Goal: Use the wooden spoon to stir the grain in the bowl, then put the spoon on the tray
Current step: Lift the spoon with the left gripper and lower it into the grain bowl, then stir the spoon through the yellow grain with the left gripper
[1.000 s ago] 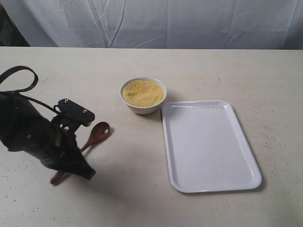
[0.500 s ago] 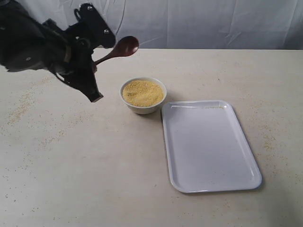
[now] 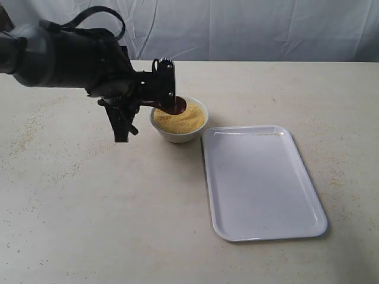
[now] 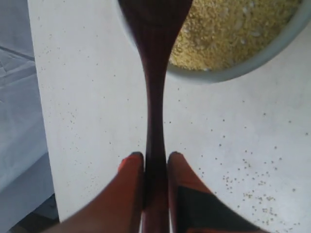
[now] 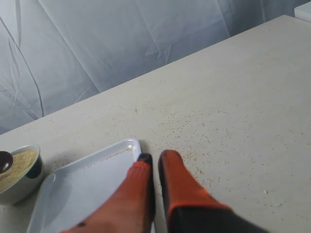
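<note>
Now, left gripper (image 4: 155, 158): pinching the slim handle of the wooden spoon (image 4: 154, 97) between its two orange fingers (image 4: 131, 184); the handle's tail end is hidden between them.
Wooden spoon: the handle runs out from the fingers to the bowl (image 3: 177, 135). The round end lies over the bowl's far side. In the left wrist view that end is cut off by the frame, and in the exterior view it is half hidden behind the black gripper body, so whether it dips into the grain (image 3: 180, 120) cannot be told.
Grain: a yellow sandy mass filling the bowl nearly to the rim.
Bowl: standing on the table (image 3: 118, 225), just beside the far-left corner of the tray (image 3: 260, 183).
Tray: white, lying right of the bowl, nothing on it but a few specks.
Right gripper (image 5: 155, 158): seen only in its own wrist view, fingers pressed almost together on nothing, tips over a tray corner; it is well above the table.
Table: loose grains scattered on both sides.
Backdrop (image 3: 237, 29): creased white cloth along the far edge.
</note>
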